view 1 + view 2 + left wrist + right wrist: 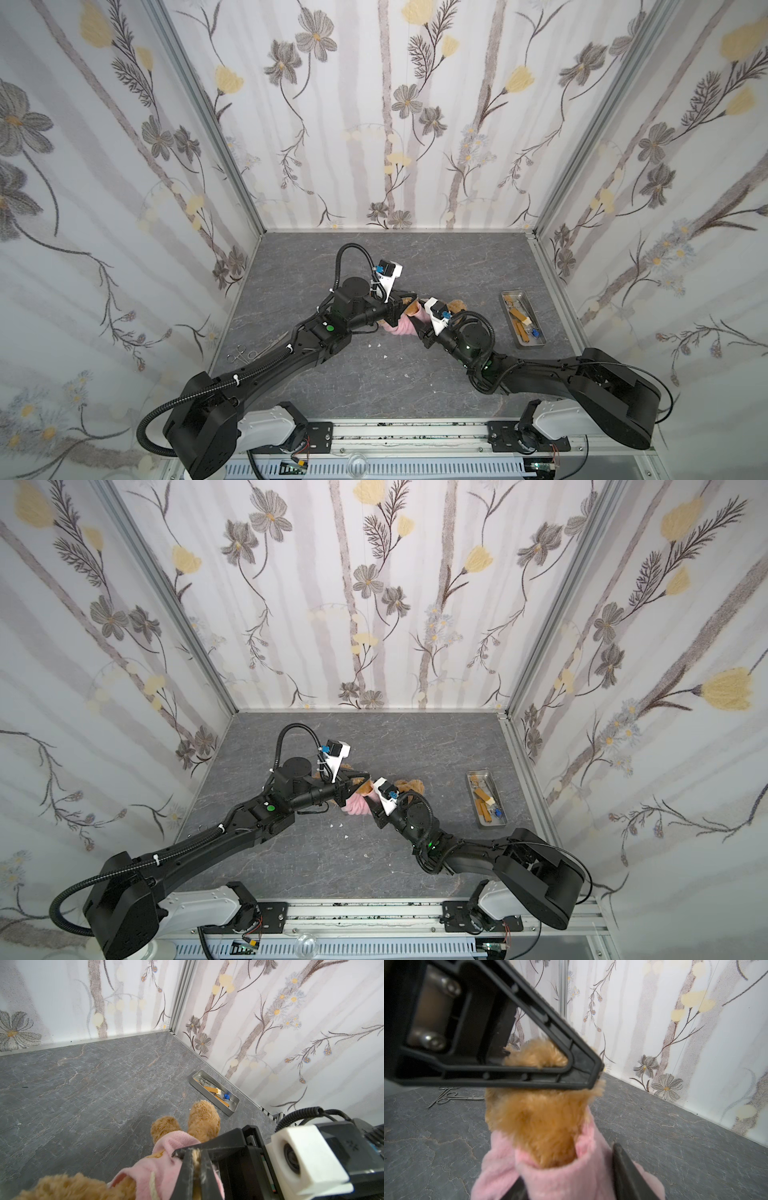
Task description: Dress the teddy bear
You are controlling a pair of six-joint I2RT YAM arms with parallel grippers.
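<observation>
**Q:** Where does the teddy bear [457, 306] lie?

**A:** Mid-table, between the two arms in both top views, partly inside a pink hoodie [401, 328]. A metal tray [539, 340] sits to its right. Both grips are hidden there.

**Q:** What do the wrist views add?

**A:** The left wrist view shows the left gripper [195, 1165] closed on a tuft of bear fur. The right wrist view shows the right gripper [569, 1165], jaws half apart astride the hoodie; whether they pinch cannot be told. Forceps [446, 1097] lie on the table beyond.
</observation>
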